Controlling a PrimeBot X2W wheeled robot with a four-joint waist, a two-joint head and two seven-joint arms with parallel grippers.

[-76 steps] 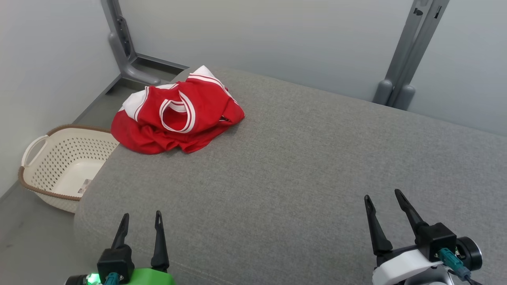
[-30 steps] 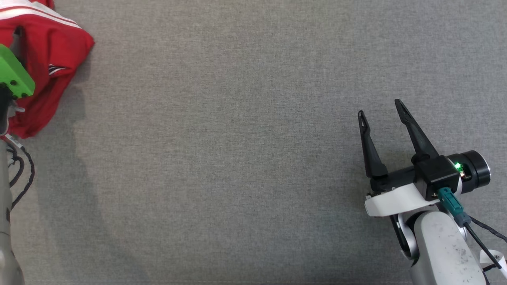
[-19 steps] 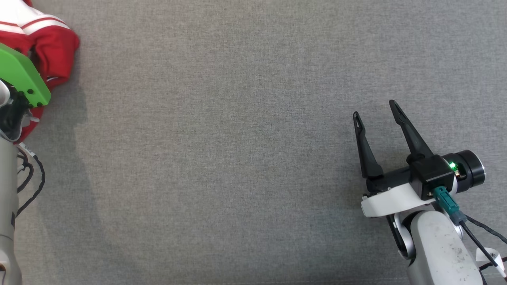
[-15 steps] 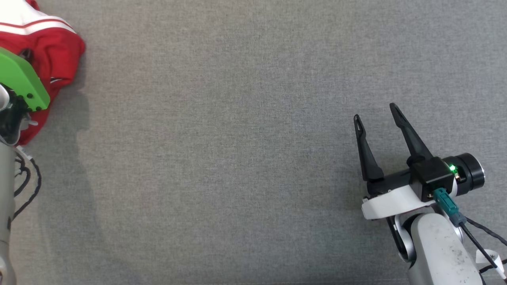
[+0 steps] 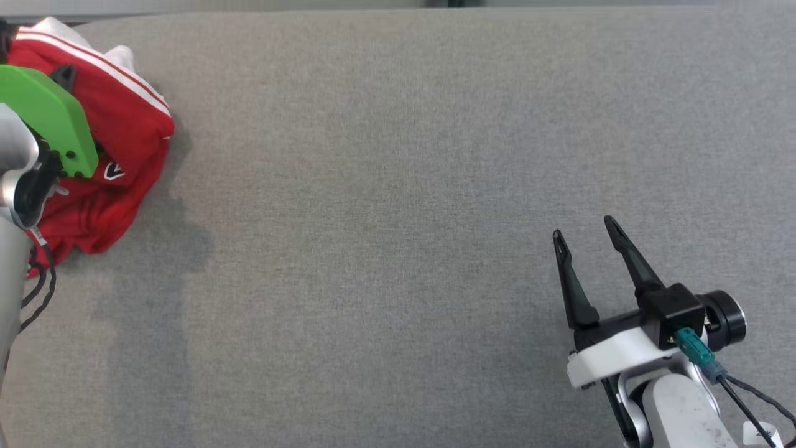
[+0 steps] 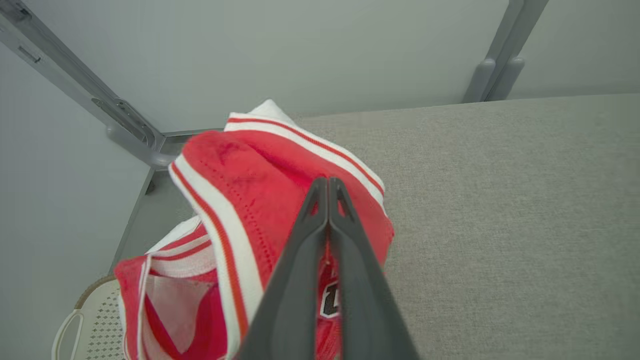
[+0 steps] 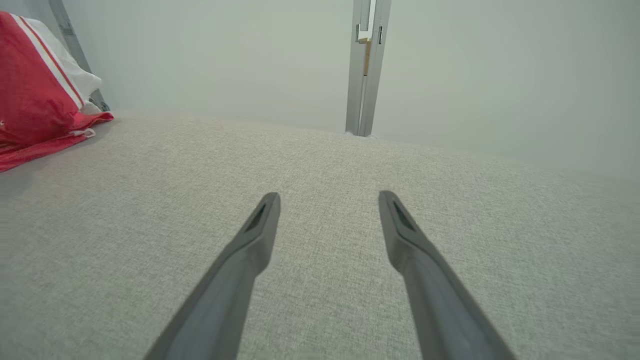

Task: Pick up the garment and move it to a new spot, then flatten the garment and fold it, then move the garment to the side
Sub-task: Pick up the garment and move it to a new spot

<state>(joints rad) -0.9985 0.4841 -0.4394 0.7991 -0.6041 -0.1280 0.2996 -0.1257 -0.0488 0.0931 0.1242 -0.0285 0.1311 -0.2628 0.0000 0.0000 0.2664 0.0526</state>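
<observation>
The garment (image 5: 124,143) is a red jersey with white and red striped trim, bunched at the far left corner of the grey cushion. In the left wrist view my left gripper (image 6: 328,185) is shut, with a fold of the garment (image 6: 260,200) pinched between its fingers and the cloth draped up around them. In the head view that arm's green wrist plate (image 5: 50,118) covers part of the cloth. My right gripper (image 5: 582,227) is open at the lower right, just above bare cushion with nothing between its fingers (image 7: 260,225). From there the garment (image 7: 30,75) lies far to the left.
The wide grey cushion (image 5: 398,186) stretches between the two arms. Behind it are a pale wall and grey metal posts (image 6: 492,65) (image 7: 364,65). A white perforated basket (image 6: 85,325) sits on the floor beyond the cushion's left edge.
My left gripper has closed on the garment, and the cloth now stands bunched around it. The head camera has tilted, so the cushion's far edge shows and everything sits lower. The right gripper stays open.
</observation>
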